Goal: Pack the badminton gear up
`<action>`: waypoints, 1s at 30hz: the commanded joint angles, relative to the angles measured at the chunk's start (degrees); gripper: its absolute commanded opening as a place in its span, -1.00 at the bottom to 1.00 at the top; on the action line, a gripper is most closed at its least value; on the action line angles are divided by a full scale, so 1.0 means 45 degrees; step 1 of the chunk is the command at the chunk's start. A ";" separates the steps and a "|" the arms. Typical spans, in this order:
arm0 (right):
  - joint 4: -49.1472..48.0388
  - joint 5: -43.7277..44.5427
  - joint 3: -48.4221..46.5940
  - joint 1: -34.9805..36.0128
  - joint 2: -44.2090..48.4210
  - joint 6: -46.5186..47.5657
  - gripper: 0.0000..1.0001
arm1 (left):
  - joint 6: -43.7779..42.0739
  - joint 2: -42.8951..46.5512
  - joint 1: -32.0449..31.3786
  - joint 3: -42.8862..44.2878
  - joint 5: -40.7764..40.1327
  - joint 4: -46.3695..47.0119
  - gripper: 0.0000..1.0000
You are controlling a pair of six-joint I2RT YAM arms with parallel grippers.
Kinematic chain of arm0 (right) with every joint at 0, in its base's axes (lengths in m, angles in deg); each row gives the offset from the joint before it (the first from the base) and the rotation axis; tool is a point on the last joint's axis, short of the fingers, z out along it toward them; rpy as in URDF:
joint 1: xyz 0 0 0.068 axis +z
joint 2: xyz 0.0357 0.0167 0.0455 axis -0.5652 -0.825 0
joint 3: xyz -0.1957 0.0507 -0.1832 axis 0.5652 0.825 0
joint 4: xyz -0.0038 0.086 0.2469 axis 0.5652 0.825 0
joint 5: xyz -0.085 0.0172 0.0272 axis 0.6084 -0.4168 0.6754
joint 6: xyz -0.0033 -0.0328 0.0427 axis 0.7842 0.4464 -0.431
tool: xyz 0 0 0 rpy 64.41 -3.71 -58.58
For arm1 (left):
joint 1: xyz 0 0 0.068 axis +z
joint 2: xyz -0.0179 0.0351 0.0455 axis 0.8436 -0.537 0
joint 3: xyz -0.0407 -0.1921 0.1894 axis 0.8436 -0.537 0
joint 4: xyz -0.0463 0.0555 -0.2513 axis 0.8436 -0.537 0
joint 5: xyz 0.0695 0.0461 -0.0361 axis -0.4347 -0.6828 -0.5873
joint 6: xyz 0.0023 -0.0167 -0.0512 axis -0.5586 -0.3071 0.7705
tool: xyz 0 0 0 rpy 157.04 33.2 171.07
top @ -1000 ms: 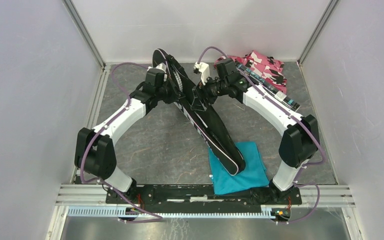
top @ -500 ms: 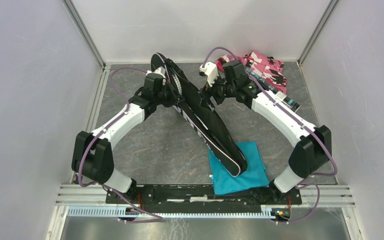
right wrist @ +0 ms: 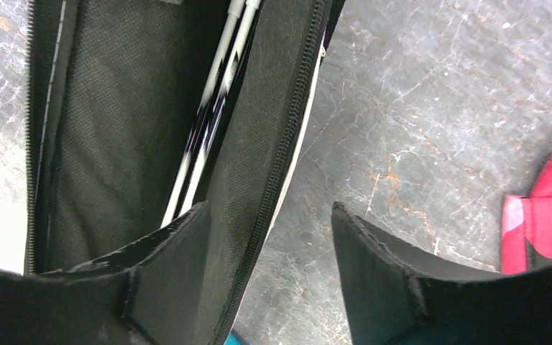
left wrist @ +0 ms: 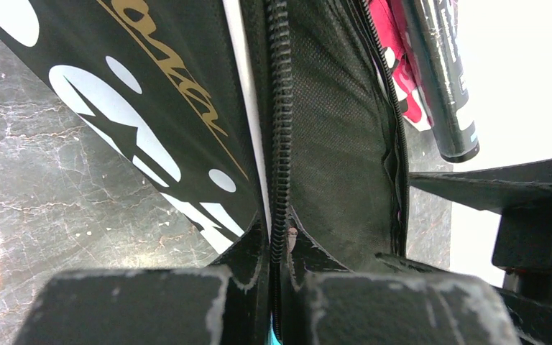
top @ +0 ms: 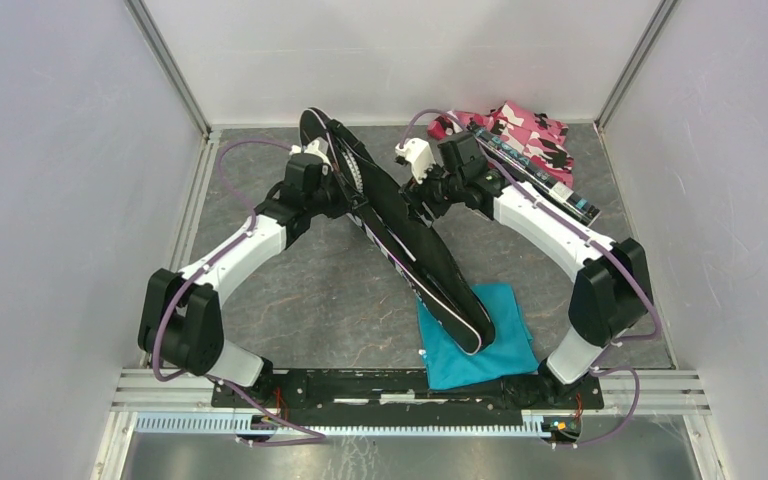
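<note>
One black racquet-shaped bag (top: 430, 265) of woven mesh-lined fabric, with white and gold lettering and a coiled zip, lies diagonally on the grey marbled floor (top: 310, 290). Its narrow end rests on one teal square cloth (top: 490, 355). Two thin silvery racquet shafts (right wrist: 212, 115) show inside the opened bag. One long black tube (top: 540, 175) lies on one pink-black camouflage fabric (top: 535, 130) at the far right.

The left gripper (left wrist: 279, 241) is pinched together on the bag's zip edge. The right gripper (right wrist: 267, 215) has its jaws apart, straddling the opposite flap edge.

Since a second ago, the left arm has stayed nearly still and the right wrist has dropped closer over the bag. The bag's narrow end stays on the cloth.
</note>
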 commanded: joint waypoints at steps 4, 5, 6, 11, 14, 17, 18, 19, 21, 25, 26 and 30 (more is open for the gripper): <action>-0.0156 -0.1373 0.0128 -0.0003 -0.0223 0.0263 -0.04 | 0.0011 0.0620 0.0029 0.0086 -0.0175 0.1270 -0.96; -0.0136 -0.1698 0.0136 -0.0007 -0.0177 0.0287 -0.11 | 0.0041 0.0574 0.0021 0.0142 -0.0254 0.1222 -0.96; -0.0134 -0.1977 0.0153 0.0026 -0.0106 0.0290 -0.16 | 0.0051 0.0483 0.0020 0.0223 -0.0332 0.1148 -0.97; -0.0037 -0.3266 0.0003 -0.0009 0.0003 0.0210 -0.53 | 0.0207 0.0061 0.0029 0.0671 -0.0472 0.0981 -0.96; -0.0055 -0.3912 -0.0022 -0.0001 -0.0055 0.0105 -0.71 | 0.0327 -0.0194 0.0001 0.0929 -0.0570 0.0892 -0.96; -0.0155 -0.4472 -0.0011 -0.0003 -0.0067 -0.0076 -0.76 | 0.0384 -0.0484 0.0002 0.1344 -0.1129 0.0391 -0.96; -0.0185 -0.4622 -0.0001 0.0014 -0.0045 -0.0148 -0.76 | 0.0444 -0.0617 0.0000 0.1489 -0.1250 0.0255 -0.97; -0.0222 -0.4795 -0.0001 0.0001 -0.0066 -0.0204 -0.76 | 0.0517 -0.0756 0.0002 0.1636 -0.1280 0.0168 -0.96; -0.0247 -0.5032 -0.0021 0.0064 -0.0087 -0.0332 -0.72 | 0.0682 -0.0995 0.0002 0.1879 -0.1271 0.0069 -0.96; -0.0413 -0.5363 0.0181 0.0177 -0.0105 -0.0572 -0.49 | 0.0994 -0.1376 -0.0002 0.2178 -0.1178 -0.0001 -0.96; -0.0487 -0.5499 0.0236 0.0207 -0.0110 -0.0707 -0.37 | 0.1050 -0.1476 -0.0019 0.2204 -0.1163 -0.0006 -0.96; -0.0764 -0.5753 0.0337 0.0300 -0.0086 -0.1143 0.09 | 0.1182 -0.1626 -0.0039 0.2259 -0.1114 -0.0017 -0.97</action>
